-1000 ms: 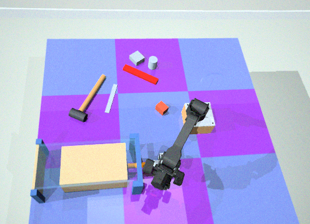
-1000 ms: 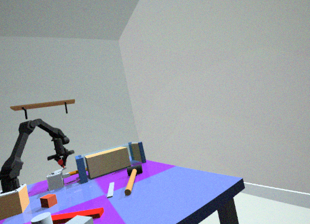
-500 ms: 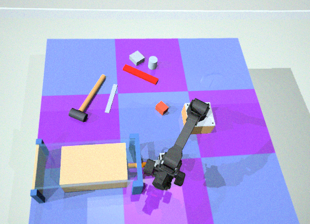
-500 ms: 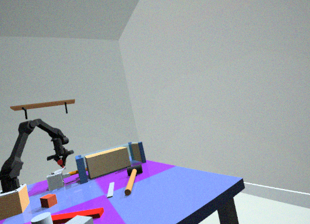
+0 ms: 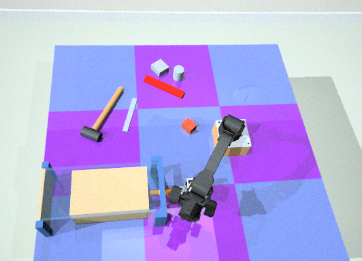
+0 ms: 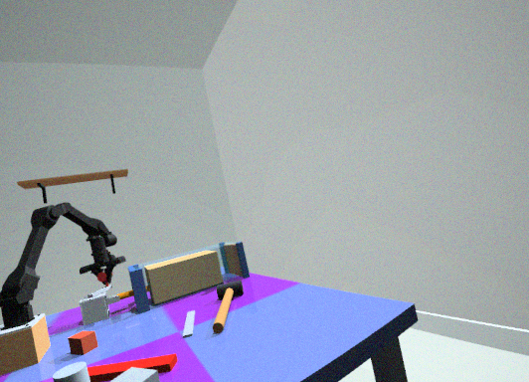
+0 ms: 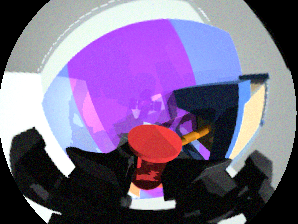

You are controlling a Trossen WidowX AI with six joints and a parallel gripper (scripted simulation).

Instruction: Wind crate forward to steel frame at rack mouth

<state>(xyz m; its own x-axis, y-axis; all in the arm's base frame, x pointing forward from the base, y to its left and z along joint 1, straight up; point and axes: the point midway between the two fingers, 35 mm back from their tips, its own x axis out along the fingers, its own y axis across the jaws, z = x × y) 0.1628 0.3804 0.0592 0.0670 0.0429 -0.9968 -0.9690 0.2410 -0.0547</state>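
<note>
Closed firmly in the tool (image 5: 194, 201) (image 6: 102, 278) (image 7: 151, 167): the red knob (image 6: 102, 277) (image 7: 155, 142) of the winch handle, probably gripped there to let the crank swing round. Just beneath, the winch (image 5: 189, 182) (image 6: 94, 308), in line with the orange strap (image 5: 156, 192) (image 6: 125, 294) (image 7: 196, 136), presumably for a straight, level pull. Next beyond, the blue steel frame (image 5: 160, 189) (image 6: 136, 287) (image 7: 215, 102), placed as the stop. Just behind that, inside the cubby, the crate (image 5: 109, 191) (image 6: 184, 278) (image 7: 254, 112), apparently flat, with a small gap left to wind. Farther off on the counter (image 5: 272, 203) (image 6: 298, 322), past the strap line, the mallet (image 5: 91, 133) (image 6: 224, 309), unneeded here. From above, gap plain but knob hidden under the arm; from the side, knob and upright crate side visible; at the wrist, knob clearest, gap unreadable.
</note>
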